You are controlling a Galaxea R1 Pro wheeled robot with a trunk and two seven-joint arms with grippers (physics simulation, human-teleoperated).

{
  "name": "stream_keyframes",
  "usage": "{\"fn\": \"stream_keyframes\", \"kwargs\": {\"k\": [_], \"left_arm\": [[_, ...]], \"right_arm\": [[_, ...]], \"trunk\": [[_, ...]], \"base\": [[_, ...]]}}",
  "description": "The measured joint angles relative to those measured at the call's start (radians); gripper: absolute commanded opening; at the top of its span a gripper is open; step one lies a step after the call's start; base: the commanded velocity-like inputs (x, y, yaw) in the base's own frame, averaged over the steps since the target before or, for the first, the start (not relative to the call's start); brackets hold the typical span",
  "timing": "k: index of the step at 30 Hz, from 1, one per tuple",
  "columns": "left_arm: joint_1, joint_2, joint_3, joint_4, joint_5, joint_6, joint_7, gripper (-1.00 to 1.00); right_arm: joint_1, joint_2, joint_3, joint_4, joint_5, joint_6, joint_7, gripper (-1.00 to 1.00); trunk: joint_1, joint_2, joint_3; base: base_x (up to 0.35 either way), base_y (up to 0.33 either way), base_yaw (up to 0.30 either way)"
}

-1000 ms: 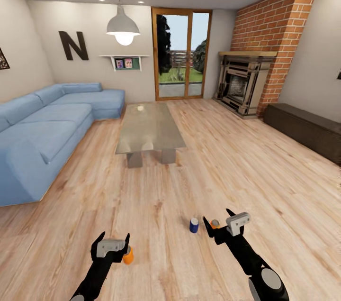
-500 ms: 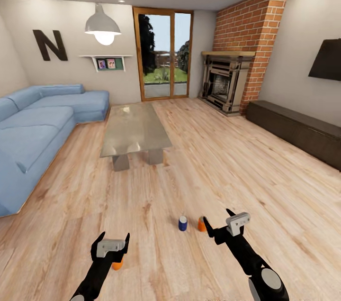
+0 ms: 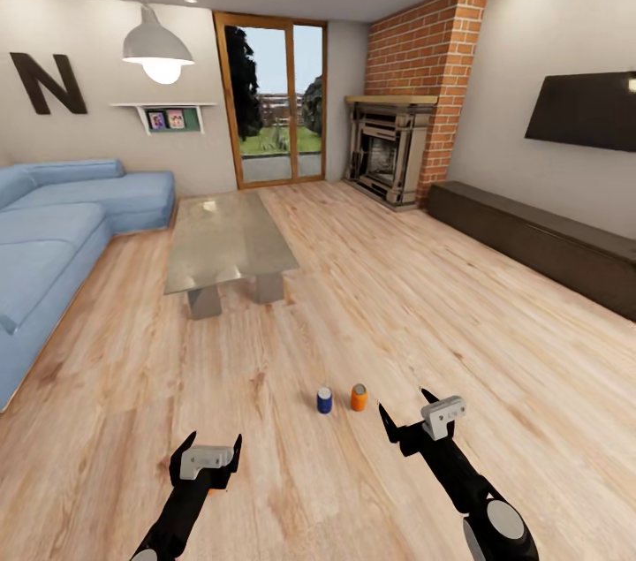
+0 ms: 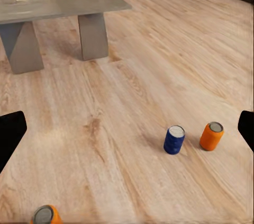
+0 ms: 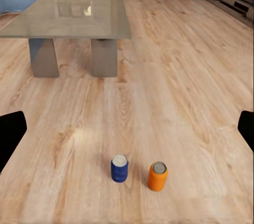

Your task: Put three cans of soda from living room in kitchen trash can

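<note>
— Where have the cans ended up?

— All on the wooden floor (image 3: 371,296) of the living room. The blue can (image 3: 324,400) and an orange can (image 3: 358,397) stand upright just beside each other, a small gap between them, out in front of the robot and a little toward its right arm. From the left wrist camera you can see both, blue can (image 4: 174,139) and orange can (image 4: 211,135), plus a second orange can (image 4: 45,215) much closer to that arm, cut off at the picture's edge.

— And the arms?

— Both held low over the floor. The left tool (image 3: 211,448) has its fingers spread wide with nothing between them. The right tool (image 3: 405,406) is the same: spread wide, empty, with the two standing cans just ahead of it and to its left.

— What does the right wrist camera catch?

— The blue can (image 5: 119,168) and the orange can (image 5: 157,176) side by side on the boards, grey tops up, and beyond them the low glass table (image 5: 69,17) on its grey legs.

— Anything else round about?

— The blue sofa (image 3: 62,225) along the left wall, the black letter N (image 3: 49,84) above it, a hanging lamp (image 3: 157,49), the glazed door (image 3: 272,97), a brick fireplace (image 3: 393,146) and a dark screen (image 3: 583,110) on the right wall.
</note>
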Motion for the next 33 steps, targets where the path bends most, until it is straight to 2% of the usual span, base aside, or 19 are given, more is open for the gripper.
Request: {"fn": "stream_keyframes", "kwargs": {"k": [8, 20, 33], "left_arm": [[0.0, 0.001, -0.001, -0.001, 0.0, 0.001, 0.0, 1.0], [0.0, 0.001, -0.001, -0.001, -0.001, 0.0, 0.0, 1.0], [0.0, 0.001, -0.001, -0.001, -0.001, 0.0, 0.0, 1.0]], "right_arm": [[0.0, 0.0, 0.0, 0.0, 0.0, 0.0, -0.001, 1.0], [0.0, 0.0, 0.0, 0.002, 0.001, 0.0, 0.0, 1.0], [0.0, 0.0, 0.018, 0.002, 0.002, 0.0, -0.001, 1.0]], "trunk": [[0.0, 0.0, 0.0], [0.0, 0.0, 0.0], [0.0, 0.0, 0.0]], "base": [[-0.24, 0.01, -0.194], [-0.039, -0.005, -0.189], [-0.001, -0.212, -0.181]]}}
